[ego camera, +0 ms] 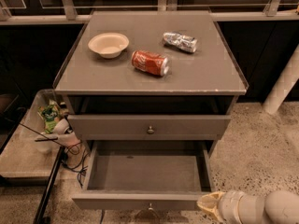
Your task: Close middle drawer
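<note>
At the lower right of the frame the hand (209, 204) sits against the right end of the front of the middle drawer (140, 171); it is pressed together. That drawer stands pulled far out at the bottom centre, below the shut top drawer (117, 125). The grey worktop (210, 71) carries 1 cream bowl (108, 44) at upper left, 1 red can (149, 62) on its side and 1 crushed silver can (180, 41), with speckled floor (261, 143) and a white post (282, 87) at right.
</note>
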`<state>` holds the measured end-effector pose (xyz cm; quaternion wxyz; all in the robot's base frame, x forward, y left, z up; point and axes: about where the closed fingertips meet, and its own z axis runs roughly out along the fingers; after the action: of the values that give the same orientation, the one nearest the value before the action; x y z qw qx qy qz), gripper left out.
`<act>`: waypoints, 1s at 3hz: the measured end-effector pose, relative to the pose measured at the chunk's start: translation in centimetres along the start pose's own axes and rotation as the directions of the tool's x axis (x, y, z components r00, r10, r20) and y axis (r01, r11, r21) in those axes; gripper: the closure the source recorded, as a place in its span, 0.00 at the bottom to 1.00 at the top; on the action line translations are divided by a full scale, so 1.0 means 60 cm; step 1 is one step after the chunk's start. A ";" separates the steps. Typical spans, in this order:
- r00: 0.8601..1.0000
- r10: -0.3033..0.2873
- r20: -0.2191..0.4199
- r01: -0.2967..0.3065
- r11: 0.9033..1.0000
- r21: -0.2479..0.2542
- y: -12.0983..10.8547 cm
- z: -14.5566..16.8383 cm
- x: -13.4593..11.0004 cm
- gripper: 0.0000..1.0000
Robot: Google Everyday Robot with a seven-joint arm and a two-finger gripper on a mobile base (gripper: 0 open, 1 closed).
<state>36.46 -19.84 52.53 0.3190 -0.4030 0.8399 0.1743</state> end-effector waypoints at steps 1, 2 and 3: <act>1.000 -0.007 0.012 0.008 1.000 -0.014 0.008 0.030 0.028 1.00; 1.000 -0.022 0.007 0.022 0.999 -0.034 0.008 0.075 0.045 1.00; 0.999 -0.043 -0.004 0.043 0.997 -0.062 0.005 0.127 0.052 1.00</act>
<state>37.77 -17.25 44.81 0.3078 -0.4311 0.8261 0.1922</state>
